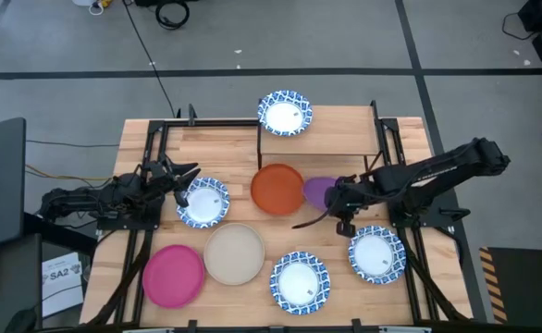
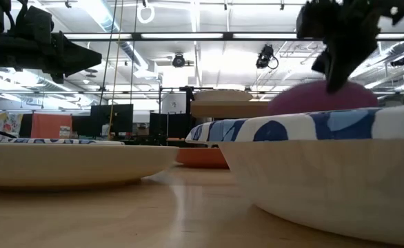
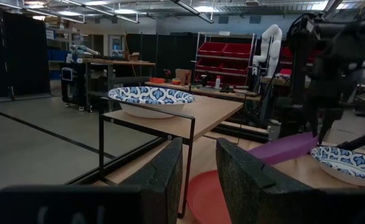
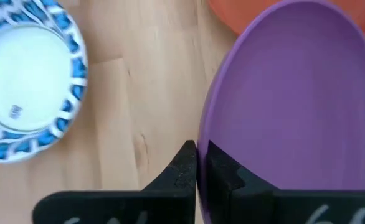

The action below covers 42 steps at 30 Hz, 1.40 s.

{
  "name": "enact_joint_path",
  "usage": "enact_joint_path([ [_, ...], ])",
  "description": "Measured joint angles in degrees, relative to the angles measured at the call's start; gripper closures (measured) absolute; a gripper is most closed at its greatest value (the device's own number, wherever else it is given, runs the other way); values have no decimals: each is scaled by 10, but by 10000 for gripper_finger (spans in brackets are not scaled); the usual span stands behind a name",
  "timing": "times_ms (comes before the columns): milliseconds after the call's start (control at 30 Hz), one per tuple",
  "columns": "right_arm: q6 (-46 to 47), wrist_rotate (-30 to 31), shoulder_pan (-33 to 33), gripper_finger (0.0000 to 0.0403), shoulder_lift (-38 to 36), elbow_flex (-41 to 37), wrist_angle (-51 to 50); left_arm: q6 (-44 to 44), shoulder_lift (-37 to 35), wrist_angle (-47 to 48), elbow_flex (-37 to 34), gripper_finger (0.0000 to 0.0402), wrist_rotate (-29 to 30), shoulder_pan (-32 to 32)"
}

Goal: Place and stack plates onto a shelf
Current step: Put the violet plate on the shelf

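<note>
My right gripper [image 1: 338,196] is shut on the purple plate [image 1: 318,191], just right of the orange plate [image 1: 277,189] and in front of the shelf [image 1: 331,141]. One blue-rimmed plate [image 1: 285,113] rests on the shelf's left end. My left gripper [image 1: 188,176] is open and hovers above the far edge of another blue-rimmed plate [image 1: 203,202]. The pink [image 1: 174,275] and beige [image 1: 234,253] plates and two more blue-rimmed plates [image 1: 299,282] [image 1: 376,253] lie flat along the table's near side. My right gripper [image 4: 199,152] pinches the purple plate's rim [image 4: 202,134] on its near side, one finger on the inner face and one on the outside. The fingers slant down from the table's right. The plate [image 3: 288,149] is tilted, held edge up, its lower edge toward the shelf.
The shelf's black metal legs [image 3: 189,155] stand just behind the orange plate. The right half of the shelf board [image 1: 345,129] is bare. Black frame bars [image 1: 151,148] run along both sides of the table. The room behind holds racks and another robot arm.
</note>
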State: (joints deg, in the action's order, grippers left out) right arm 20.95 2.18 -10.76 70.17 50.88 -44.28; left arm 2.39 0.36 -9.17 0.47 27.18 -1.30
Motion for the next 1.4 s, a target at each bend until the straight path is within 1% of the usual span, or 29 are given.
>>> enact_joint_path([
  [200, -2, -10, 0, 384, 0, 69, -47, 0, 0, 0, 0, 299, 0, 0],
  [700, -6, -9, 0, 384, 0, 266, -218, 0, 0, 0, 0, 299, 0, 0],
  [833, -6, 10, 0, 384, -1, 306, -271, 0, 0, 0, 0, 299, 0, 0],
  [967, -23, 57, 0, 384, -1, 330, -310, 0, 0, 0, 0, 299, 0, 0],
  [1133, -71, 118, 8, 384, -1, 332, -330, 0, 0, 0, 0, 299, 0, 0],
  [1233, -86, 132, 25, 384, -1, 330, -334, 0, 0, 0, 0, 299, 0, 0],
  [1400, -122, 134, 63, 384, -1, 312, -338, 0, 0, 0, 0, 299, 0, 0],
])
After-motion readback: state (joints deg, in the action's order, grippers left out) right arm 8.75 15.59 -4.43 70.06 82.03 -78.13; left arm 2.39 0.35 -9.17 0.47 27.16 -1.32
